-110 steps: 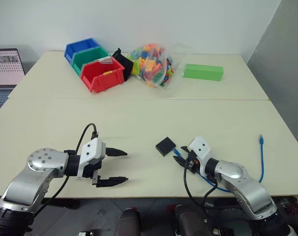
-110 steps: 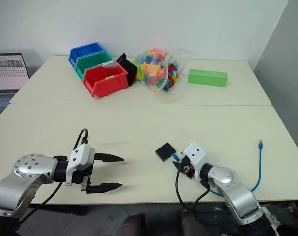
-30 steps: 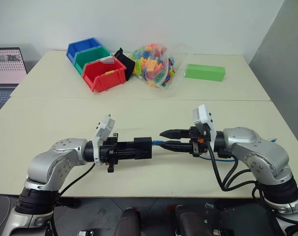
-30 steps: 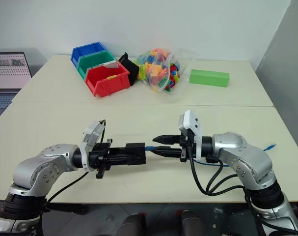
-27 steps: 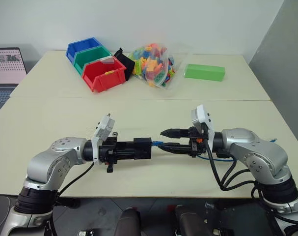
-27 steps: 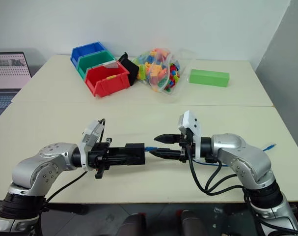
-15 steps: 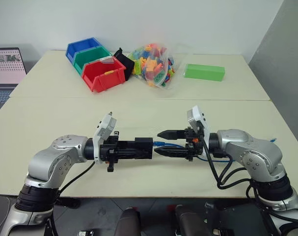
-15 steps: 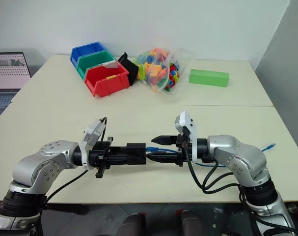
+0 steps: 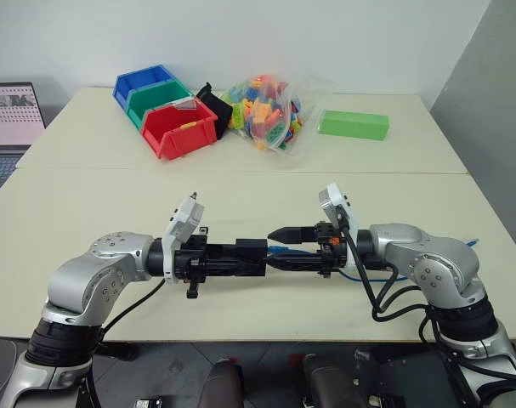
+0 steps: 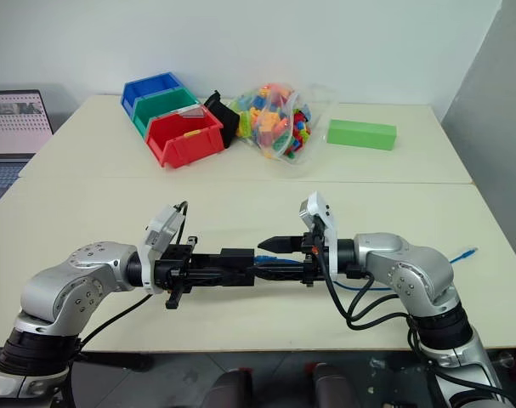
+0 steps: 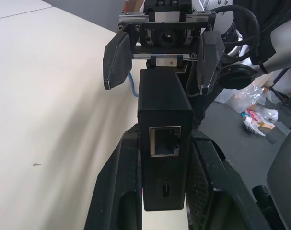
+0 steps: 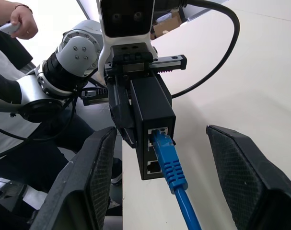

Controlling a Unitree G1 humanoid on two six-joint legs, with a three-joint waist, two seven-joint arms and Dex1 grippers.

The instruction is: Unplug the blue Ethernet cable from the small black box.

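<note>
Held above the near edge of the table (image 9: 87,195), the small black box (image 12: 152,124) sits clamped between the closed fingers of the left gripper (image 9: 256,258), which reaches across toward 3 o'clock. The blue Ethernet cable (image 12: 171,172) is still plugged into the upper port on the box's free edge, its plug and boot running straight out along the same line as the box, toward the right gripper (image 9: 279,248). That gripper points back toward 9 o'clock, directly facing the box, and its two fingers stand spread apart, one on each side of the plug without pinching it. So the plug lies between the right fingers, long axis along their reach, and the right arm is the one placed to take it; closing on the boot and drawing away toward 3 o'clock looks like the move called for. The cable trails off past the right arm toward the table's 3 o'clock edge. Farther off, at 11 to 1 o'clock, stand red, green and blue bins (image 9: 177,127), a clear bag of coloured bricks (image 9: 262,110) and a green block (image 9: 352,124), before a pale wall.
</note>
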